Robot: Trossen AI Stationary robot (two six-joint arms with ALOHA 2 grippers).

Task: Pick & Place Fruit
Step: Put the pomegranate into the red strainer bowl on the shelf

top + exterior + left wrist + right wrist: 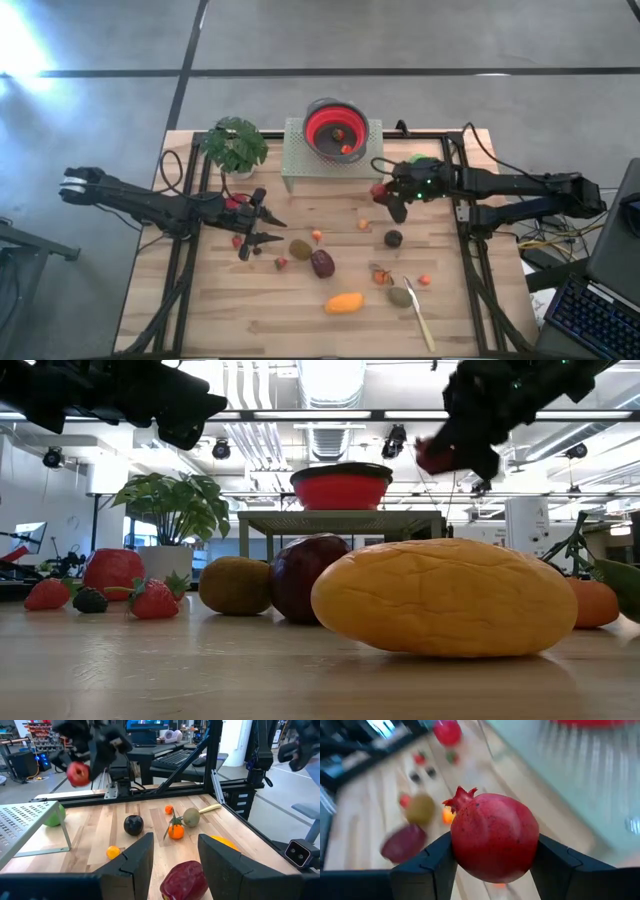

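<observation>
My right gripper (386, 197) hangs in the air near the grey stand's right end, shut on a red pomegranate (495, 835). Behind it lies a green apple (425, 160). My left gripper (266, 228) is open well above the table's left-middle, and a maroon oval (185, 879) rests on the wood in front of its fingers. Spread over the table are a brown oval (300, 248), an orange oval (343, 302), a dark fruit (393, 238) and small berries (317, 236). A red bowl (334, 126) holding two small pieces stands on the stand (300, 160). My right gripper pinches the pomegranate's round body (470, 855) between its two fingers (427, 865), one on each side, the crown end pointing away from the wrist. It comes from the table's right, slanting down. The fruit is lifted clear, well above the table (436, 455).
A leafy potted plant (235, 146) stands at the far left beside the stand. A slim pale utensil (420, 315) lies near the right front, by a greenish-brown fruit (399, 296). Black frame rails (462, 230) run along both table sides. Strawberries (152, 598) lie at the left.
</observation>
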